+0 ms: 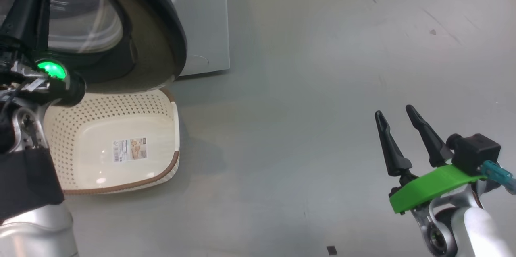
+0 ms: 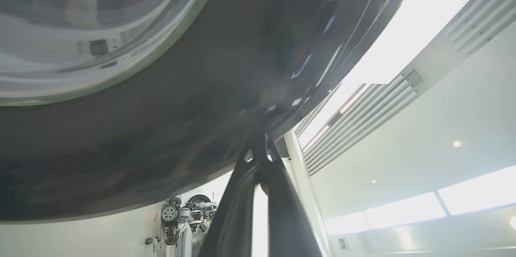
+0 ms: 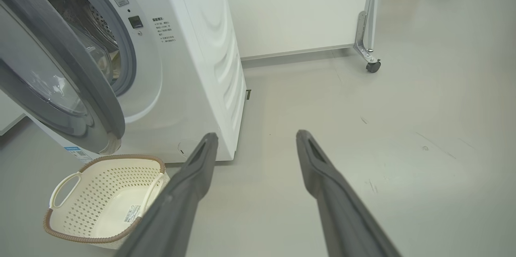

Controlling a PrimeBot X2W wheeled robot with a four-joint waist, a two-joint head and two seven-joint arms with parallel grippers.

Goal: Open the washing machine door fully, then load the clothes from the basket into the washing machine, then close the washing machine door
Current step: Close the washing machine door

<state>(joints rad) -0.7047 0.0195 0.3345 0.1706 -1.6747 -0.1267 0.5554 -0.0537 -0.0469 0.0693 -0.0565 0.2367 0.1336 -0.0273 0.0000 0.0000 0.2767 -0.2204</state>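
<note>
Fingers together, the left gripper [image 2: 260, 141] meets the glossy black-framed round washing machine door [image 1: 161, 27] at eleven o'clock, the right gripper [image 1: 394, 111] gapes at four o'clock, the sticker [image 1: 130, 149] in the cream perforated basket [image 1: 80, 128] illegible.

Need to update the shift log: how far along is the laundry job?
Done, by the look of it: the basket is empty, so loading seems finished, though I cannot make out what is in the drum. In hand: the shut left gripper has its tips against the black frame of the washing machine door, which stands partly open. Left: shutting that door. The right gripper hangs open over the floor.
</note>
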